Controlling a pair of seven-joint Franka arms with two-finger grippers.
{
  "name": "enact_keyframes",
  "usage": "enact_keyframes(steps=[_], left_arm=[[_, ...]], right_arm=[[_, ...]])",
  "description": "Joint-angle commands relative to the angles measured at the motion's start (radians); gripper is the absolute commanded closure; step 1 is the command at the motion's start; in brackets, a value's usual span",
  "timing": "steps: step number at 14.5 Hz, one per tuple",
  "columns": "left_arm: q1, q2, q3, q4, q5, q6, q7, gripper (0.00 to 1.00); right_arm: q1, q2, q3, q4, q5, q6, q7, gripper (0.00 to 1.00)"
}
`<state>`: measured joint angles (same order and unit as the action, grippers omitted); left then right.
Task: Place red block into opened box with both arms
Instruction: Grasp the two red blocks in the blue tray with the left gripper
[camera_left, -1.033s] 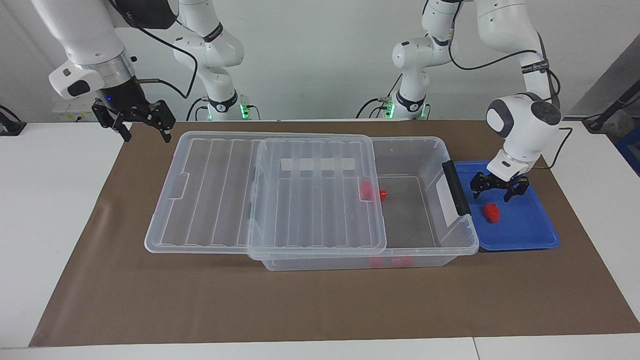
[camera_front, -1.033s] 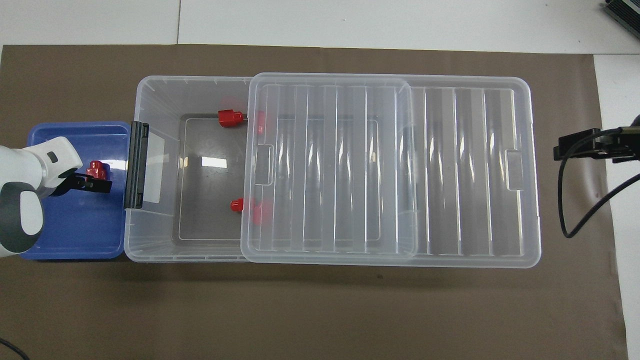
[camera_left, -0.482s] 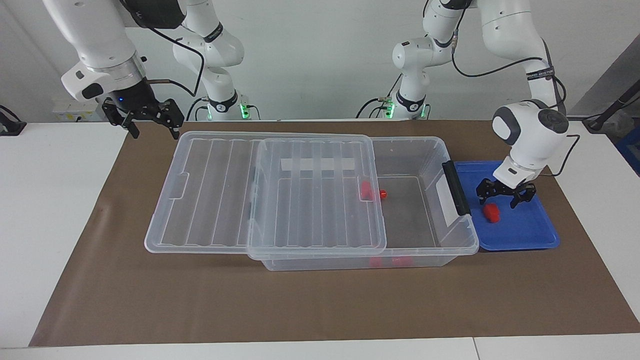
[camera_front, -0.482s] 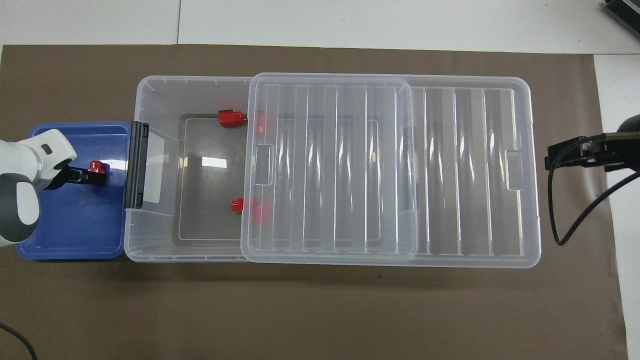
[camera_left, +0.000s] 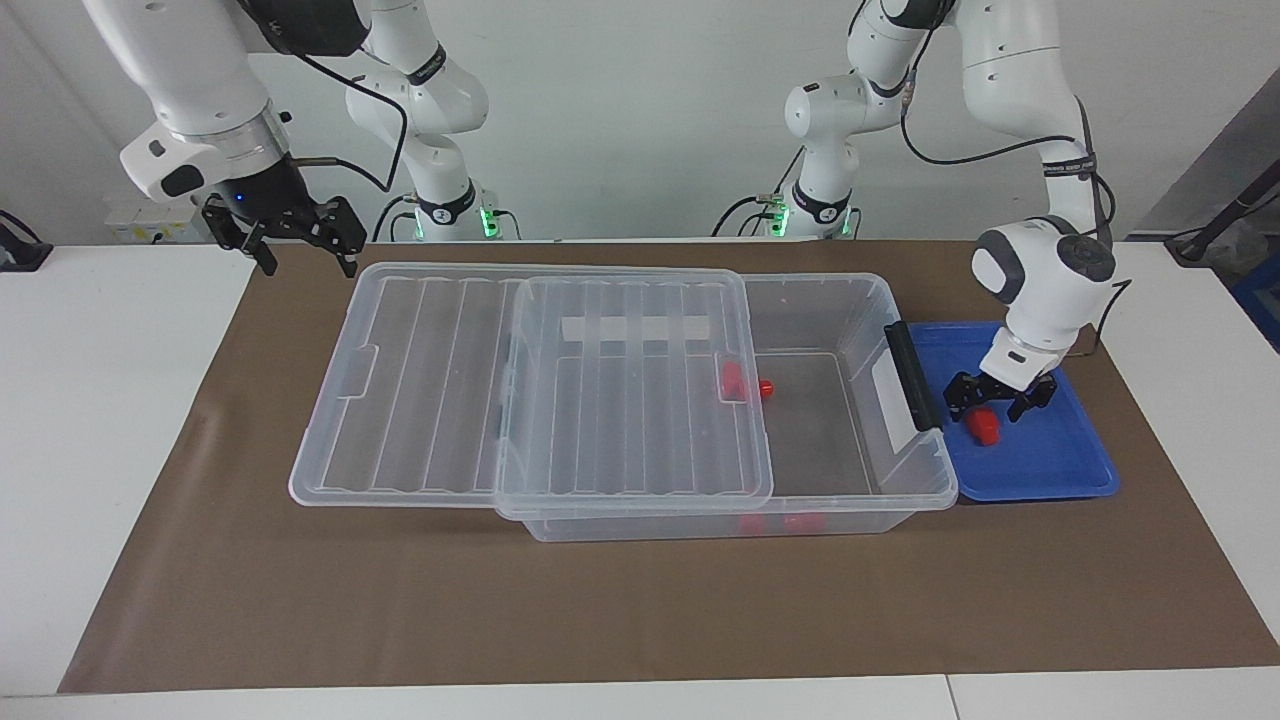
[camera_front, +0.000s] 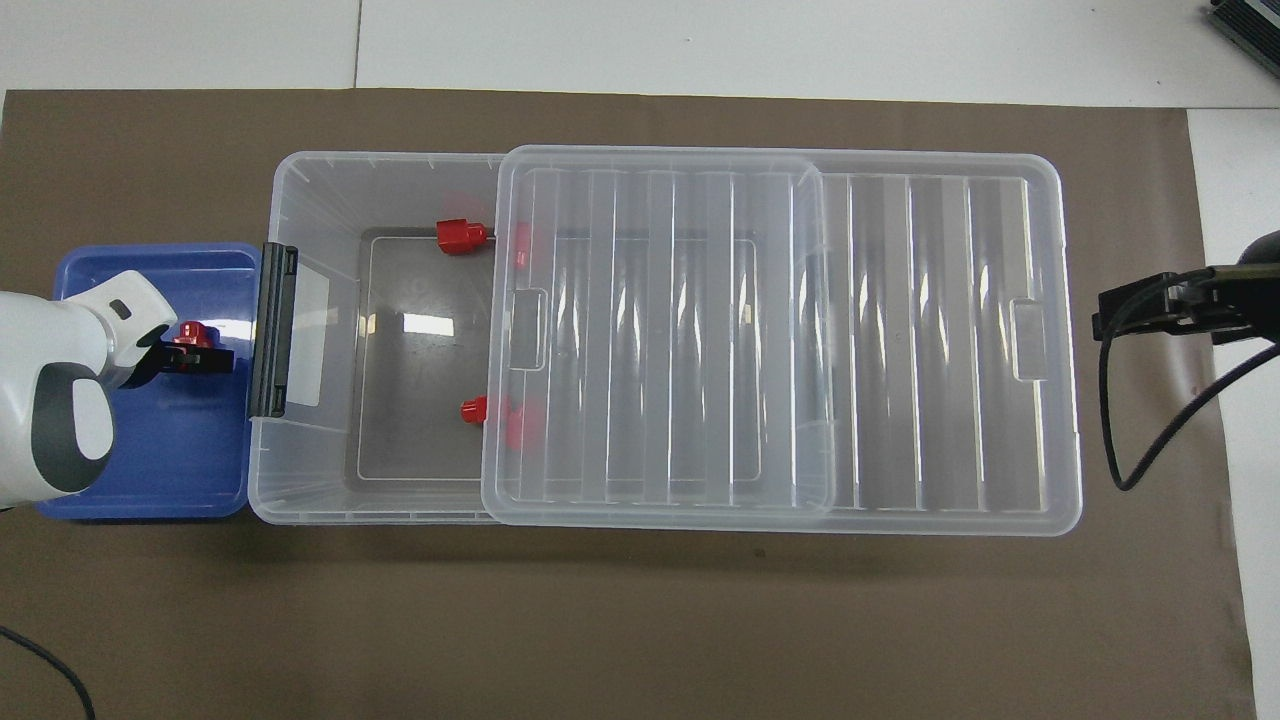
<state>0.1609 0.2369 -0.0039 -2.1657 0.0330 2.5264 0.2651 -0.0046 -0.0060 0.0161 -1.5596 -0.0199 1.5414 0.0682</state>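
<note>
A red block (camera_left: 983, 427) (camera_front: 190, 332) lies in the shallow blue tray (camera_left: 1060, 470) (camera_front: 150, 470) at the left arm's end of the table. My left gripper (camera_left: 1000, 400) (camera_front: 195, 355) hangs open low over it, a finger on each side; I cannot tell if it touches. The clear box (camera_left: 820, 278) (camera_front: 290, 200) stands beside the tray, open at that end. Its ribbed lid (camera_left: 630, 400) (camera_front: 660, 330) is slid toward the right arm's end. Two red blocks (camera_front: 460, 236) (camera_front: 478, 409) lie inside. My right gripper (camera_left: 295, 240) (camera_front: 1150, 305) waits open in the air by the lid's end.
The box's black bar (camera_left: 910, 375) (camera_front: 272, 330) faces the tray, right next to my left gripper. A brown mat (camera_left: 600, 610) covers the table under everything. A cable (camera_front: 1150, 420) hangs from the right arm.
My left gripper has come down closer over the red block in the tray and shifted slightly toward the box. My right gripper shifted slightly toward the lid's end, then held still.
</note>
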Motion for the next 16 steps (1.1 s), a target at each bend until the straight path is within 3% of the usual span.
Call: enact_keyframes(steps=[1,4,8,10,14,16], left_arm=[[-0.004,-0.002,0.002,-0.003,0.007,0.015,-0.018,0.35],[-0.007,-0.002,0.002,0.0,0.007,-0.001,-0.017,0.98],[-0.009,-0.002,0.002,0.036,0.008,-0.075,-0.004,1.0],[-0.007,-0.011,0.002,0.095,0.008,-0.179,-0.001,1.0],[-0.012,-0.025,-0.01,0.409,0.004,-0.652,-0.003,1.0],[-0.012,-0.057,-0.027,0.496,-0.051,-0.8,-0.029,1.0]], right_arm=[[-0.006,-0.003,0.004,0.006,0.006,-0.015,0.009,0.0],[-0.006,-0.005,0.002,0.006,0.008,-0.014,0.009,0.0],[-0.006,-0.003,0.004,0.006,0.008,-0.014,0.009,0.0],[-0.006,-0.005,0.002,0.006,0.008,-0.014,0.009,0.0],[-0.006,-0.005,0.004,0.006,0.008,-0.014,0.009,0.0],[-0.006,-0.003,0.004,0.006,0.008,-0.014,0.009,0.0]])
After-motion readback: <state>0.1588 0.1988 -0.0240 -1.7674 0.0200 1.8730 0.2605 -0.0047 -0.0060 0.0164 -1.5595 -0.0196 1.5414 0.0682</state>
